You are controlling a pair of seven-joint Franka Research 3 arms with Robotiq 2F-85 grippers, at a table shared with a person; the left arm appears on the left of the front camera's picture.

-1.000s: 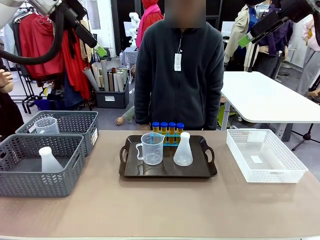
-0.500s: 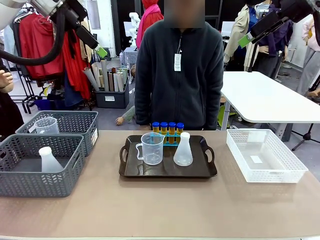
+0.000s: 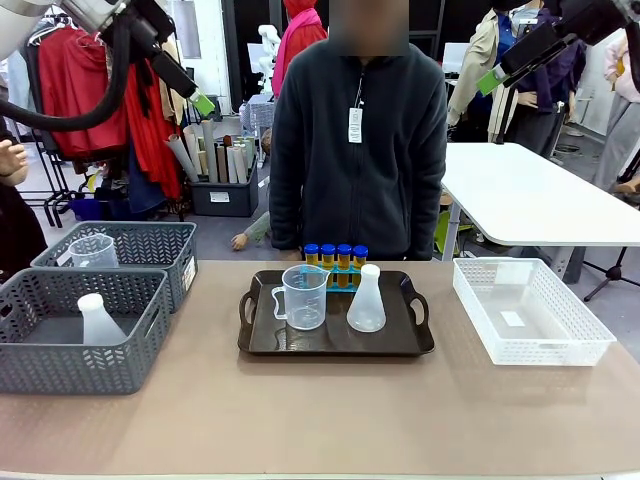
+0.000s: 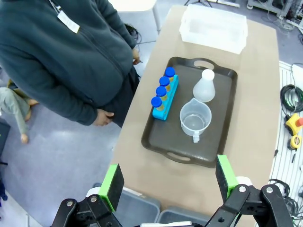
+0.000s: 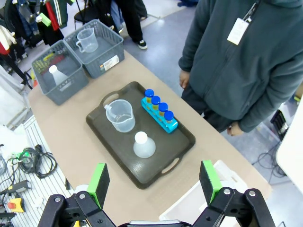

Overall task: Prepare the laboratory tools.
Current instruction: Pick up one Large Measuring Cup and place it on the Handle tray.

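Note:
On a dark tray [image 3: 330,347] in the middle of the table stand a clear handled beaker [image 3: 303,296], a translucent conical flask [image 3: 366,300] and several blue-capped amber test tubes [image 3: 336,258] in a blue rack. My left gripper [image 3: 200,100] hangs high at the upper left, far above the table. From the upper right, my right gripper [image 3: 492,80] is equally high. The left wrist view shows open jaws [image 4: 168,177] over the tray [image 4: 218,113], beaker [image 4: 195,119], flask [image 4: 205,86] and rack [image 4: 164,97]. In the right wrist view my gripper [image 5: 154,178] is open and holds nothing above the beaker [image 5: 120,115], flask [image 5: 143,144] and rack [image 5: 160,113].
Two grey mesh baskets sit at the table's left: the near one [image 3: 60,375] holds another flask [image 3: 98,320], the far one [image 3: 150,240] another beaker [image 3: 95,250]. A white mesh basket [image 3: 480,300] is on the right. A person [image 3: 360,140] stands at the far edge behind the tray.

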